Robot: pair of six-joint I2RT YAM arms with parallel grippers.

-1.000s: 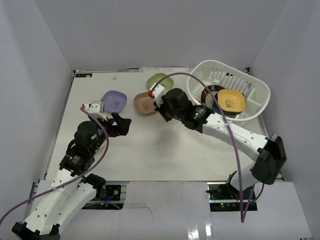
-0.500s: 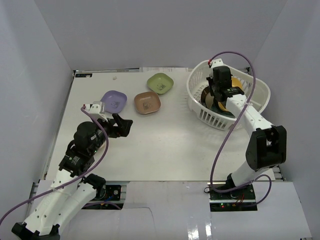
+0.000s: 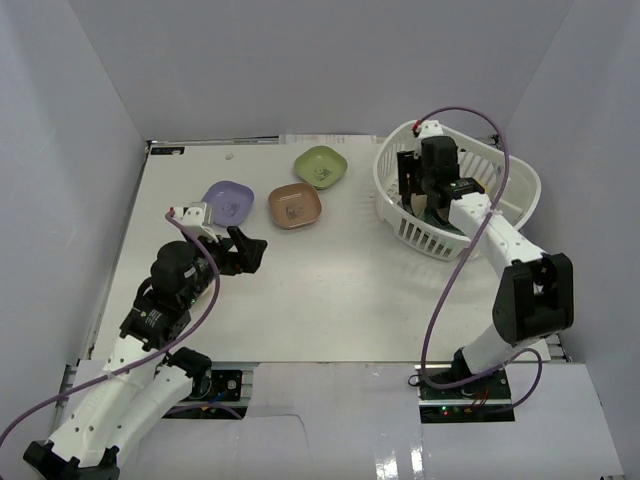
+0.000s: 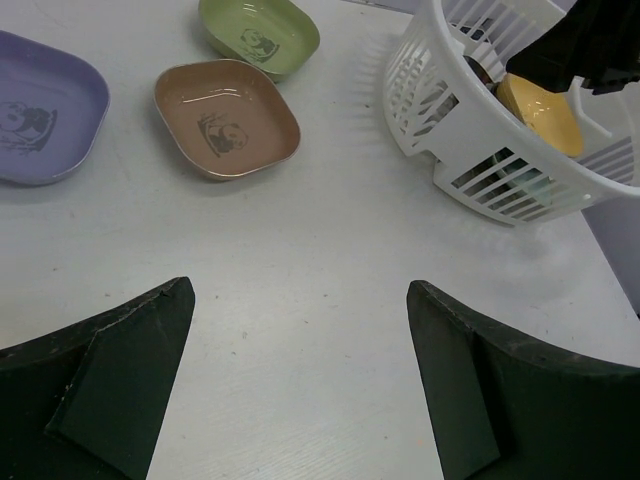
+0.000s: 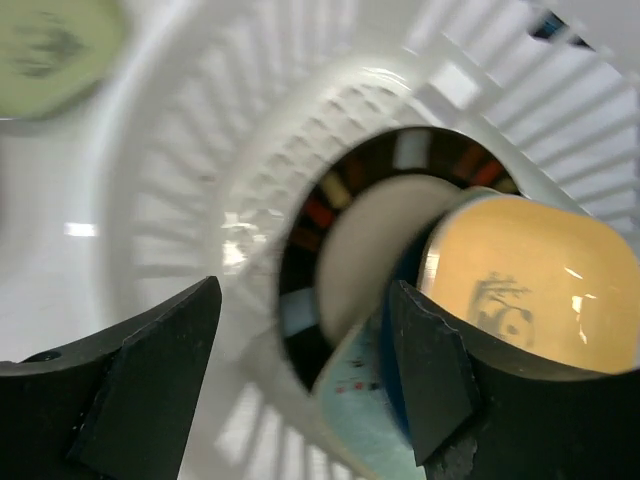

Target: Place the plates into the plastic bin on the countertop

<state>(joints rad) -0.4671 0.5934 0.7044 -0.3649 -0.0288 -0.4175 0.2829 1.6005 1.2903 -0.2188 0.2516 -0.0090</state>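
Gaping empty over plastic bin (image 5: 180, 200): right end effector (image 5: 300, 340)

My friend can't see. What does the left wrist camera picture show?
The left end effector hangs open over the white countertop, its dark fingers at the bottom. Beyond lie a lavender dish, a brown dish and a green dish. At upper right stands the white bin with a yellow dish inside.
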